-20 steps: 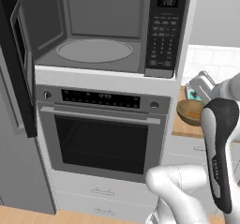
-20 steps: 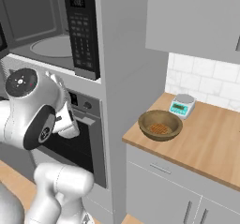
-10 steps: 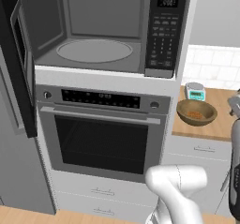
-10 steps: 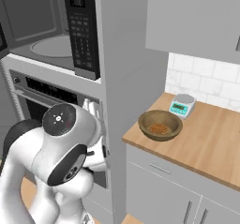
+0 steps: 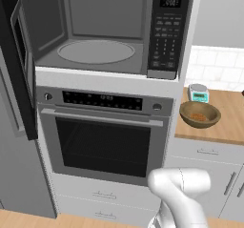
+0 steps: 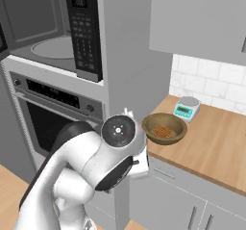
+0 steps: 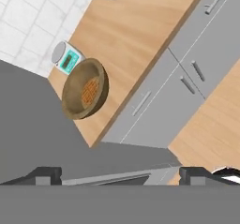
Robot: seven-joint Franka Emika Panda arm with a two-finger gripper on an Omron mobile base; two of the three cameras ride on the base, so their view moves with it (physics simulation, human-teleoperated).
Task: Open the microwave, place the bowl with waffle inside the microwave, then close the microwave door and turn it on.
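The black-fronted built-in microwave [image 5: 109, 31] is shown with its wide black door panel [image 5: 21, 65] swung fully out to the left, exposing the grey cavity and the round glass turntable [image 5: 96, 52]. Digits on the small display [image 5: 170, 2] and the keypad legends are too small to be read. The small round brown wooden bowl holding golden-brown waffle pieces [image 5: 199, 114] is seated on the wooden bench [image 6: 216, 142], near its front edge, just beside a small teal and white kitchen scale [image 6: 186, 108]. In the hand view, the tool [image 7: 120, 174] is released, its tips spread wide with nothing between them. A dark object at the bench's far end is cut off by the frame.
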